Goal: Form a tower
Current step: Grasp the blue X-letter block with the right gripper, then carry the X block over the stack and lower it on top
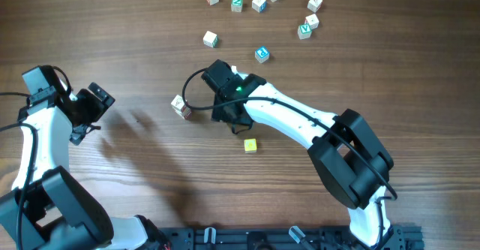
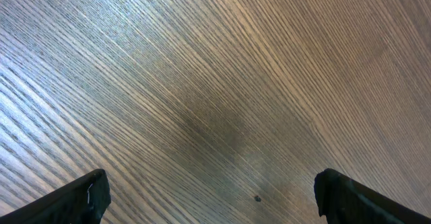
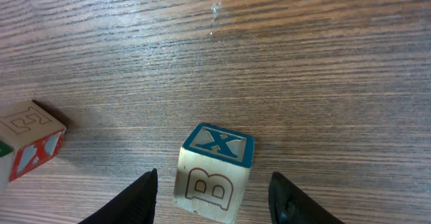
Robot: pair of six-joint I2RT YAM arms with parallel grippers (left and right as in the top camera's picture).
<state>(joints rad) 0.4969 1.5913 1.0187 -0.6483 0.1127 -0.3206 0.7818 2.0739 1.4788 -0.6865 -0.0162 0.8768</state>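
Note:
A tower of two cubes is in view; other single wooden letter cubes lie about. In the right wrist view a pale cube (image 3: 215, 163) with a blue X on top and a red B on its side sits between the fingers of my right gripper (image 3: 214, 175). The jaws are open, with a gap on each side of the cube. From overhead, the right gripper (image 1: 225, 109) covers that cube. The tower, with red marks (image 3: 30, 146) (image 1: 181, 106) on one cube, stands just left of it. A yellow cube (image 1: 250, 146) rests below the right arm. My left gripper (image 2: 212, 197) (image 1: 96, 103) is open over bare wood at the far left.
Several loose letter cubes are scattered along the back of the table, among them a blue-topped cube (image 1: 262, 53), a white cube (image 1: 210, 38) and a green-marked cube (image 1: 237, 3). The wooden tabletop (image 1: 135, 167) fills the view.

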